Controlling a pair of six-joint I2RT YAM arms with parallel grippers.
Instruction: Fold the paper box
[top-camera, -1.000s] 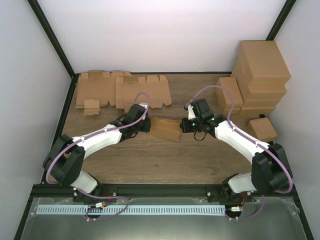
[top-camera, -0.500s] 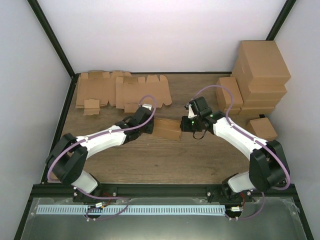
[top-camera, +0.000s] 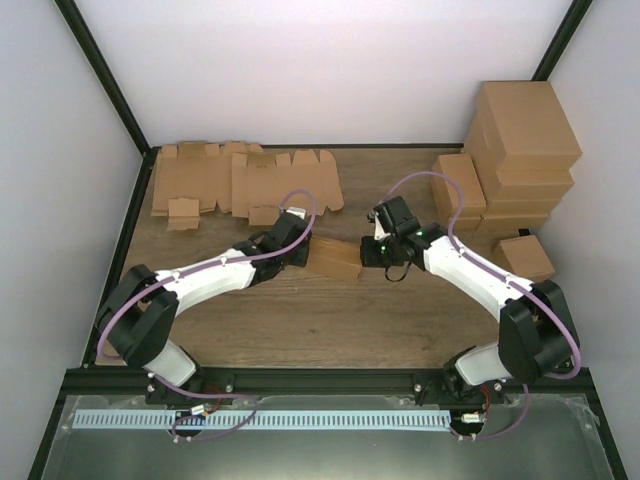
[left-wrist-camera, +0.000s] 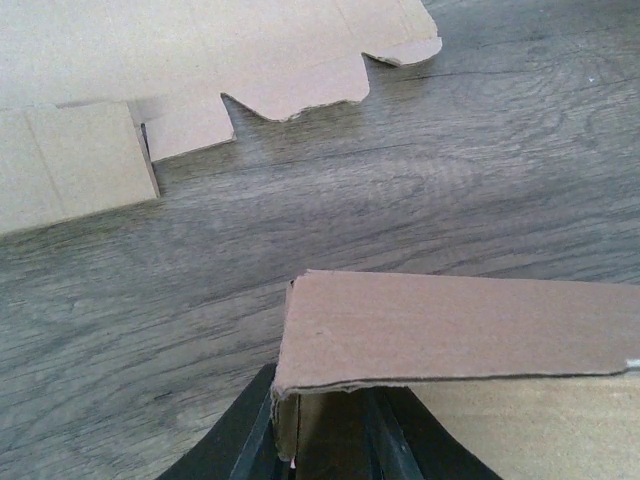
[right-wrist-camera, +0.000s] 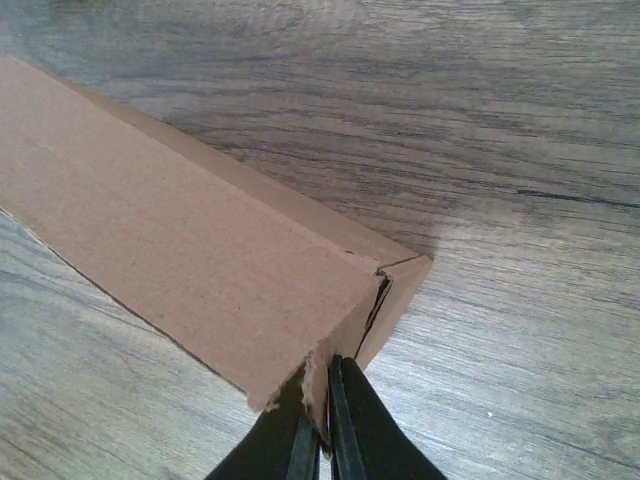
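From above, I hold the one paper box (top-camera: 335, 258) mid-table, left gripper (top-camera: 302, 252) and right gripper (top-camera: 370, 250) at opposite ends, I judge to keep its walls standing; the flat blanks (top-camera: 240, 180) behind overlap too much to count. The left wrist view shows my two fingers (left-wrist-camera: 255, 445) pinching the box's end wall. The right wrist view shows both fingers (right-wrist-camera: 290, 450) pressed together on one thin corner edge.

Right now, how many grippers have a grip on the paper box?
2. The left gripper holds the left end of the paper box; the right gripper pinches a thin edge at its right end. Both grips show in the wrist views.
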